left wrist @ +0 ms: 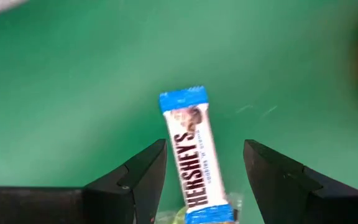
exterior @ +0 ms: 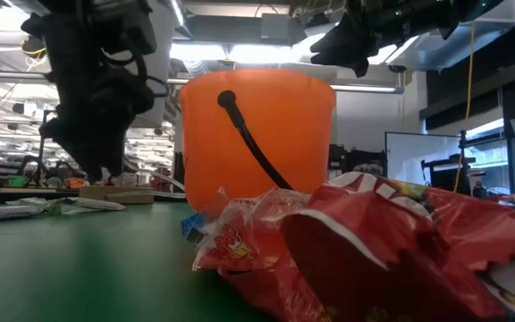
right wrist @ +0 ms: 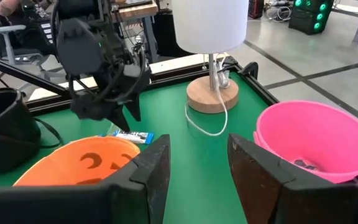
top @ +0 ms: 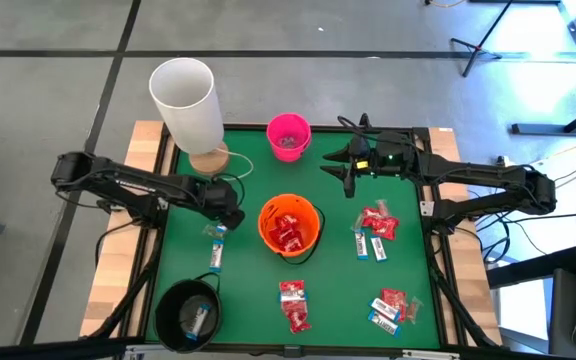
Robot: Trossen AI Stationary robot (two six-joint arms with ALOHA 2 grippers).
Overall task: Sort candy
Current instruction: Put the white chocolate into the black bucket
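The candy lay scattered over the green table [top: 248, 290], mostly toward its near and right parts. Going from the left, a black bucket [top: 188, 313] sat at the near left corner with a white-and-blue bar showing inside it. Just beyond it, along the left side, a Hershey's bar [top: 215, 256] lay flat on the green, and the left gripper [top: 230, 220] hung right over its far end, fingers spread, with the bar lying between the two tips in the left wrist view and neither tip touching it. A white-shaded lamp [top: 186, 100] on a round wooden base stood at the far left corner. In the middle stood the orange bucket [top: 289, 226], holding several red packets. A pair of red packets [top: 293, 305] lay at the near edge in front of it. A pink bucket [top: 288, 137] stood at the far edge, a few small pieces in its bottom. Right of the pink bucket the right gripper [top: 348, 172] hovered above the table with its fingers apart and nothing between them. Farther right, a cluster of red packets and white-and-blue bars [top: 373, 230] lay right of the orange bucket, and a second mixed cluster [top: 392, 310] lay near the near right corner.
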